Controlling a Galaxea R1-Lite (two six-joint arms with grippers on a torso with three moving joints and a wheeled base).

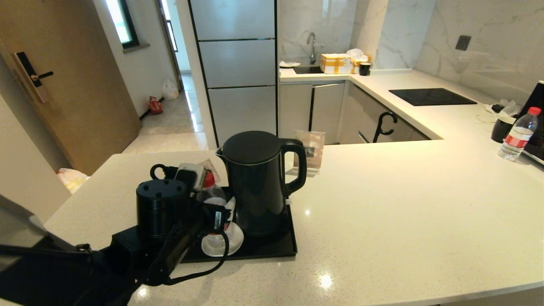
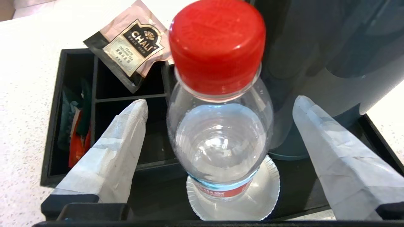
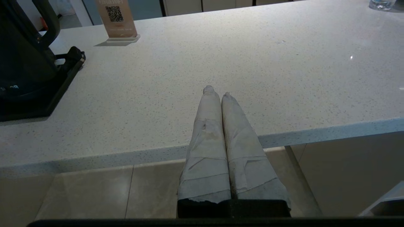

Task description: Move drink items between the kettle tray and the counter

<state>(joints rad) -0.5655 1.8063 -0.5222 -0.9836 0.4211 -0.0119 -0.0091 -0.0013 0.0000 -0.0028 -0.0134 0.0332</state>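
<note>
Both jaws of the left gripper stand wide around the water bottle at lower left on its coaster (right gripper parked shut), so backing clear looks next.

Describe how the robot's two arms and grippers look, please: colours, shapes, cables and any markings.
The left arm is black, ending in a black cylinder-shaped wrist part, with a black cable looping beneath it and a small white label near the left gripper. Both grippers have two long, tapering fingers wrapped in pale grey-white tape on black bases. On the right gripper the tape looks worn and torn at the base.
</note>
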